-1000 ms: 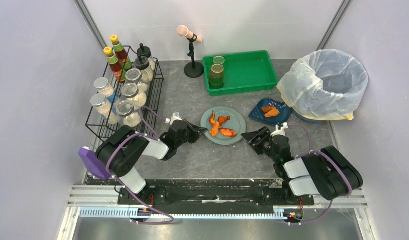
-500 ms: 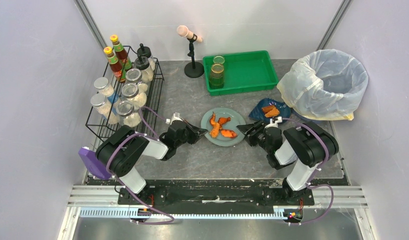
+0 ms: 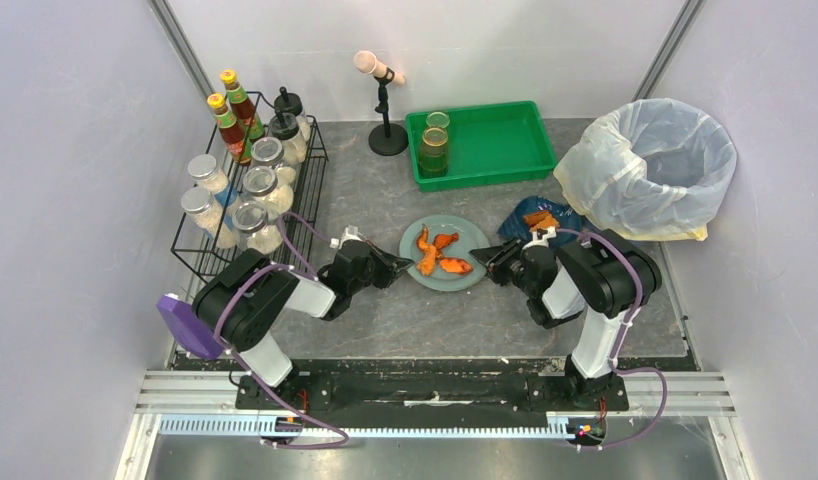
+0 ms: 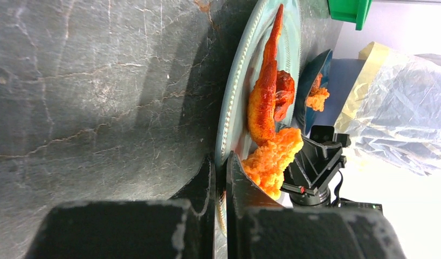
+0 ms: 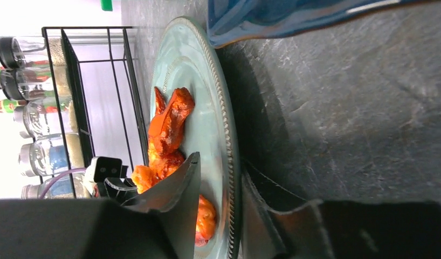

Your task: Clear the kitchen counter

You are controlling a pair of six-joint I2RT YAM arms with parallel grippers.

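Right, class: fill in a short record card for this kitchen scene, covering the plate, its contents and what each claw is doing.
plate: grey-green, flat on the kitchen counter, between the two claws
contents: orange fried pieces
left claw: shut on the plate's rim on its own side
right claw: open, jaws straddling the opposite rim
nearby: blue dish with more pieces, lined bin, green tray
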